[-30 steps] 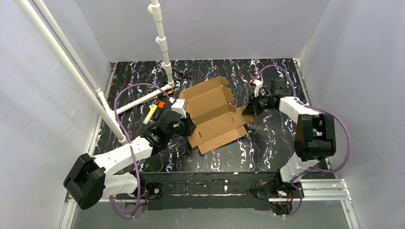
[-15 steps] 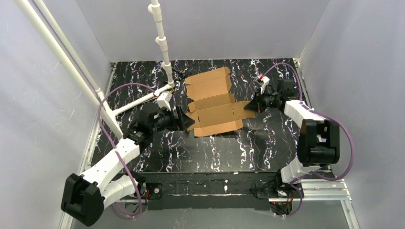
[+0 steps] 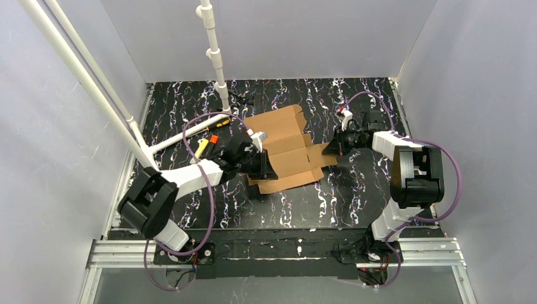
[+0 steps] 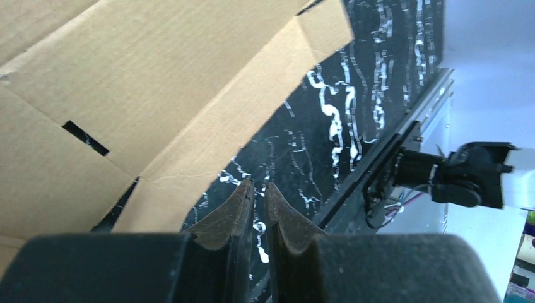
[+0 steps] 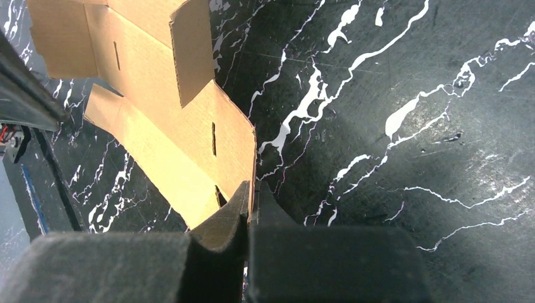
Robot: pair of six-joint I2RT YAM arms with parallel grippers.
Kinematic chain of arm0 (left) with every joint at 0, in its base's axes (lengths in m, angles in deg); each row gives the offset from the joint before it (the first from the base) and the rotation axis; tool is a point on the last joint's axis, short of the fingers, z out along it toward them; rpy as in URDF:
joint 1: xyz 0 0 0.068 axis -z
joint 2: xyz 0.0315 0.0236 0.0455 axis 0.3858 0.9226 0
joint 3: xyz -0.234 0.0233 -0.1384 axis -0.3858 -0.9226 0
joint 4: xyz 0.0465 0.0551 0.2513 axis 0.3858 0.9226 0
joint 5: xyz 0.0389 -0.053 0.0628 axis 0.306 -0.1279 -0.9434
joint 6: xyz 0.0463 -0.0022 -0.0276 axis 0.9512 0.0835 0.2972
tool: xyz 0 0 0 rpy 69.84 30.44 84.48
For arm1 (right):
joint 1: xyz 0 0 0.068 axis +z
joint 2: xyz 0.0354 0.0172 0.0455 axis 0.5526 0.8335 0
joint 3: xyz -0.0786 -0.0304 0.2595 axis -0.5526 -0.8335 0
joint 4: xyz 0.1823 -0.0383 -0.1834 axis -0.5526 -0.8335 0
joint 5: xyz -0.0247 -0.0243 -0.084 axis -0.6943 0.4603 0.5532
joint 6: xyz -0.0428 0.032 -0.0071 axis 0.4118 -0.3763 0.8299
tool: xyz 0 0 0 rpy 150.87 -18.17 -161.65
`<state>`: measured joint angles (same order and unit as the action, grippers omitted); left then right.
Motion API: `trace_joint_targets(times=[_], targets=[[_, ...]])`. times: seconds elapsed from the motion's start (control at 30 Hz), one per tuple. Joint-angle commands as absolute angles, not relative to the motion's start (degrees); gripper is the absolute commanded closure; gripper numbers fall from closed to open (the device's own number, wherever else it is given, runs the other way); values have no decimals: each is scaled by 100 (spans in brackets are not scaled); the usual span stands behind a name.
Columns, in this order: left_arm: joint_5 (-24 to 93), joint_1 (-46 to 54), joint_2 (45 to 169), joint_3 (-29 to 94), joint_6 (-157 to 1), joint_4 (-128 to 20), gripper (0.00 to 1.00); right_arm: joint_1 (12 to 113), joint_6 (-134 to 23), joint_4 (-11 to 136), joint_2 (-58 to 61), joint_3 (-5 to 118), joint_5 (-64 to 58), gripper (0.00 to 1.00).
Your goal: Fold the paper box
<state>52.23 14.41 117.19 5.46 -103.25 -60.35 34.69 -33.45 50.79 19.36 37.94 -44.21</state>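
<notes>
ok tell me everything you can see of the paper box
The paper box is plain brown cardboard, die-cut with flaps, creases and narrow slots. It lies opened out on the black marbled table, with one side flap raised. The right gripper pinches its right edge; the left gripper sits at its near-left flap, holding nothing.

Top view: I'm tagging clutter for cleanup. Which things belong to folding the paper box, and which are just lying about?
Job: paper box; right hand, pinching its edge; left hand, shut beside it.
Lying about: yellow tool; orange-and-black marker; white pipe frame.
</notes>
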Motion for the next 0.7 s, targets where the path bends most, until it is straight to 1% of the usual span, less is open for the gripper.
trace_joint_targets(times=[0.0,0.23,0.27,0.3,0.37,0.4,0.43,0.47,0.5,0.57,0.67], targets=[[5093,1463,12068,719,-10214,-6065,89,3462,-3288,5009,1918,4045,-4377,99],[4846,1455,12160,560,-10073,-5946,88,3465,-3285,4867,2086,4158,-4211,99],[4687,1449,11940,541,-10013,-5867,87,3461,-3263,4826,2104,4169,-4188,99],[4425,1428,11669,537,-9928,-5690,83,3460,-3225,4785,2116,4189,-4165,99],[3757,1358,11090,590,-9700,-5279,66,3460,-3155,4678,2131,4224,-4143,99],[3538,1268,10833,601,-9608,-5074,55,3460,-3116,4657,2143,4237,-4143,99],[3486,1092,10621,596,-9546,-4927,41,3461,-3060,4621,2137,4248,-4115,99],[3585,869,10456,548,-9587,-4904,36,3467,-3032,4596,2130,4256,-4093,99],[3821,547,10360,471,-9703,-4946,28,3472,-2983,4559,2116,4265,-4061,99],[4630,-92,10297,242,-10014,-5307,18,3485,-2850,4500,2059,4284,-3976,99],[5396,-698,10394,5,-10545,-5804,6,3503,-2688,4489,1920,4248,-3900,99]])
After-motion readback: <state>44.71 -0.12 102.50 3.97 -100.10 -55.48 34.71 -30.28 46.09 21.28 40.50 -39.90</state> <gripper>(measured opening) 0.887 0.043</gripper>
